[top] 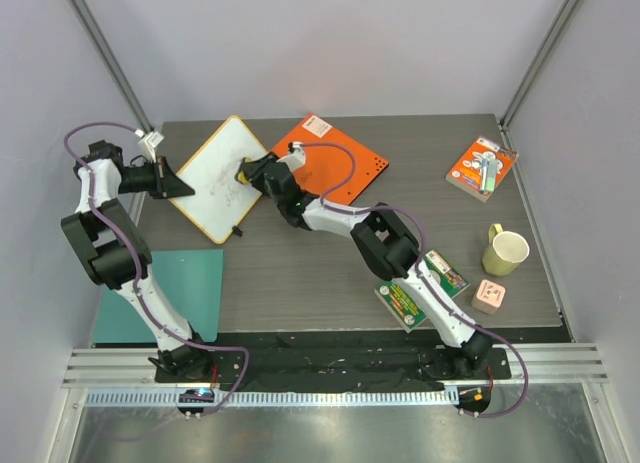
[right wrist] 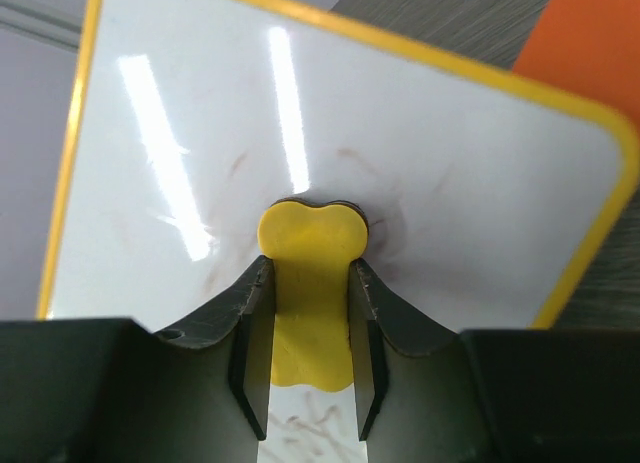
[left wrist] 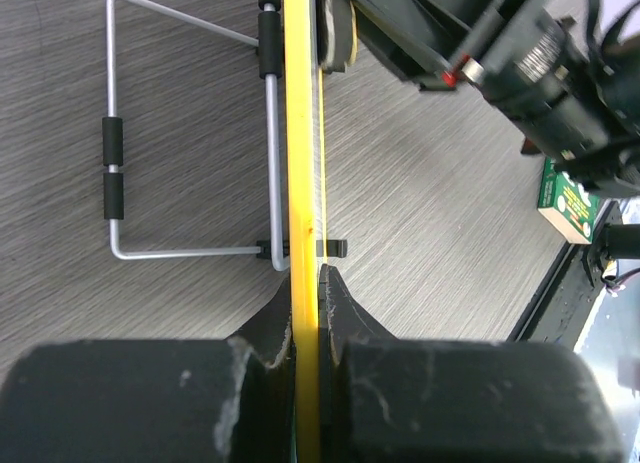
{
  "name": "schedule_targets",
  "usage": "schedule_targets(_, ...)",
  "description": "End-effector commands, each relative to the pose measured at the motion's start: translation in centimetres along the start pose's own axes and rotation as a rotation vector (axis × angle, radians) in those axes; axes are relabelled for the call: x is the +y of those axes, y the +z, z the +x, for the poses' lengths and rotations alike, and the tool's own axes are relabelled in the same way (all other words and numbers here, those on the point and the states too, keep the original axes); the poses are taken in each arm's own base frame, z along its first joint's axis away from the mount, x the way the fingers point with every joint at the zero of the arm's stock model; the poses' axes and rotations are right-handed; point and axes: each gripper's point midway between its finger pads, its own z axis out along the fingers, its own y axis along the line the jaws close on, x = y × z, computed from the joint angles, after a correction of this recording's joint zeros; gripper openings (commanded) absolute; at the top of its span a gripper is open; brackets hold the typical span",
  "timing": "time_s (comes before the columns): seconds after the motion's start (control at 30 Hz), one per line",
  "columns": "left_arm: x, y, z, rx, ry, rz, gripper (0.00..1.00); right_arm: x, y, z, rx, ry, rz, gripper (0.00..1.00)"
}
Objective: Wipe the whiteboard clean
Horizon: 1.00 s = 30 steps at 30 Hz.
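- Bench (top: 300, 278): dark grey wood-grain top.
- Mug (top: 505, 251): pale yellow-green, upright, handle on its far side; landmark for the entries below.
- Pink block (top: 488, 297): just beside the mug, on its near side; dark marks on the top face.
- Orange-backed retail pack (top: 481, 168): beyond the mug, apart from it, lying flat; contents too small to tell.
- Green printed box (top: 402, 303): left of the mug and slightly nearer, partly covered.
- Orange board (top: 372, 173): well left of the mug, on the far side, flat; white label at one corner.
- Teal sheet (top: 205, 278): farthest left of the mug, at the bench's left edge.
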Motion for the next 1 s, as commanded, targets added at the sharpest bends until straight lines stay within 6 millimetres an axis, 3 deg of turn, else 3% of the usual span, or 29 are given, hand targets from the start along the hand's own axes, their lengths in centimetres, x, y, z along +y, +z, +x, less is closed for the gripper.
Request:
schedule_targets(0.0, 1.4, 0.7, 2.4, 0.140, 0.177, -0.094, 0.00, -2.7, -3.8, 13.7, 0.337, 0.039, 0.068, 0.01)
schedule_targets(0.17, 1.3, 0.5, 2.2, 0.138, 0.181, -0.098, 0.00, -5.0, -3.2, 11.3, 0.254, 0.006, 0.157, 0.01)
schedule_targets(0.3, 1.1, 0.5, 2.2, 0.138, 0.183, -0.091, 0.00, -8.5, -2.2, 7.3, 0.157, -0.005, 0.282, 0.01)
schedule_targets(0.43, 0.9, 0.3, 2.2, 0.142, 0.191, -0.093, 0.00, -11.6, -2.4, 4.6, 0.104, -0.068, 0.399, 0.01)
schedule_targets(0.5, 0.8, 0.2, 2.0, 0.140, 0.196, -0.095, 0.00, -12.1, -2.1, 3.8, 0.091, -0.064, 0.418, 0.01)
schedule_targets(0.53, 0.8, 0.2, 2.0, 0.140, 0.195, -0.093, 0.00, -13.5, -2.3, 3.9, 0.113, -0.077, 0.452, 0.01)
schedule_targets(0.6, 0.6, 0.2, 1.9, 0.136, 0.196, -0.088, 0.00, -13.6, -1.9, 3.5, 0.116, -0.102, 0.452, 0.01)
schedule_targets(0.67, 0.3, 0.1, 1.9, 0.134, 0.195, -0.082, 0.00, -14.8, -1.6, 4.1, 0.136, -0.130, 0.474, 0.01)
schedule_targets(0.73, 0.3, 0.1, 1.9, 0.132, 0.193, -0.078, 0.00, -13.1, -0.6, 4.0, 0.146, -0.165, 0.421, 0.01)
schedule_targets(0.77, 0.2, 0.1, 1.9, 0.131, 0.198, -0.078, 0.00, -13.6, -0.3, 4.5, 0.159, -0.180, 0.417, 0.01)
schedule_targets(0.8, 0.2, 0.1, 1.9, 0.133, 0.194, -0.078, 0.00, -12.3, 0.4, 4.0, 0.146, -0.178, 0.388, 0.01)
schedule_targets(0.97, -0.1, -0.1, 2.0, 0.139, 0.199, -0.074, 0.00, -11.3, 0.8, 4.5, 0.153, -0.184, 0.322, 0.01)
